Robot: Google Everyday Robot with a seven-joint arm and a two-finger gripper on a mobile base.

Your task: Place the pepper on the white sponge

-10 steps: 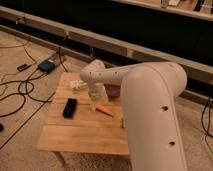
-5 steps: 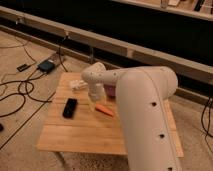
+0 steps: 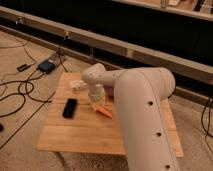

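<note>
The pepper (image 3: pixel 105 112) is a small orange-red tapered thing lying on the wooden table (image 3: pixel 80 132), near its middle. My gripper (image 3: pixel 97 103) hangs from the white arm (image 3: pixel 142 105) and points down, just left of and above the pepper's near end, very close to it. An off-white flat thing (image 3: pixel 76 84) lies at the table's far left. It looks like the white sponge, but I cannot tell it apart from a whitish packet. It is a hand's width to the far left of the gripper.
A black oblong object (image 3: pixel 70 108) lies on the table left of the gripper. A purplish thing (image 3: pixel 111 93) peeks out behind the arm. Cables and a dark box (image 3: pixel 46 66) lie on the floor at left. A long rail (image 3: pixel 150 50) runs behind the table.
The gripper has come down a little toward the pepper, and the arm's big link has swung. The pepper has shifted slightly; the black object and the off-white thing have not moved.
</note>
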